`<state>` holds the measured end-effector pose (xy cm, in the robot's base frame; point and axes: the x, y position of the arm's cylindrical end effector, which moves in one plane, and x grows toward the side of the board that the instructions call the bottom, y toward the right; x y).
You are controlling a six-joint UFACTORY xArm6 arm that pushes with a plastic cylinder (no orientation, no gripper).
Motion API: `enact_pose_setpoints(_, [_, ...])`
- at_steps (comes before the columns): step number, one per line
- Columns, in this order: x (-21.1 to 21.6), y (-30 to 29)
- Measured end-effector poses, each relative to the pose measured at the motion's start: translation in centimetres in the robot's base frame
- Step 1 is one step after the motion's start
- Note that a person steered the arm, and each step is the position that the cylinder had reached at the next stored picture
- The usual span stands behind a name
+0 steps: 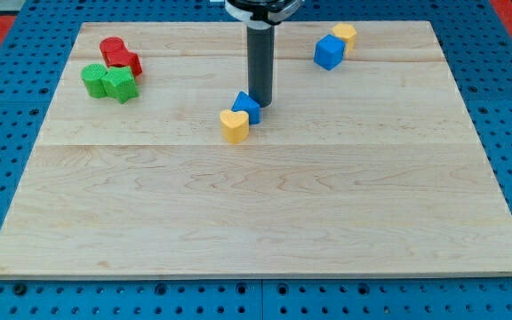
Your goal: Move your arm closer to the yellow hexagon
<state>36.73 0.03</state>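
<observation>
The yellow hexagon sits near the view's top right, touching a blue cube just below and left of it. My tip rests near the board's upper middle, well left of and below the hexagon. It touches the right side of a small blue block. A yellow heart-shaped block lies against that blue block, to its lower left.
Two red blocks and two green blocks cluster at the view's upper left. The wooden board lies on a blue perforated table. The dark rod rises straight up from the tip to the view's top.
</observation>
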Motion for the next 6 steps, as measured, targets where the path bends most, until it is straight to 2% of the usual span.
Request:
enact_pose_setpoints(2, [-4.2,7.3])
enact_pose_setpoints(3, [-5.0,13.4])
enact_pose_setpoints(4, [-7.9,18.3])
enact_pose_setpoints(6, [-16.7,18.0])
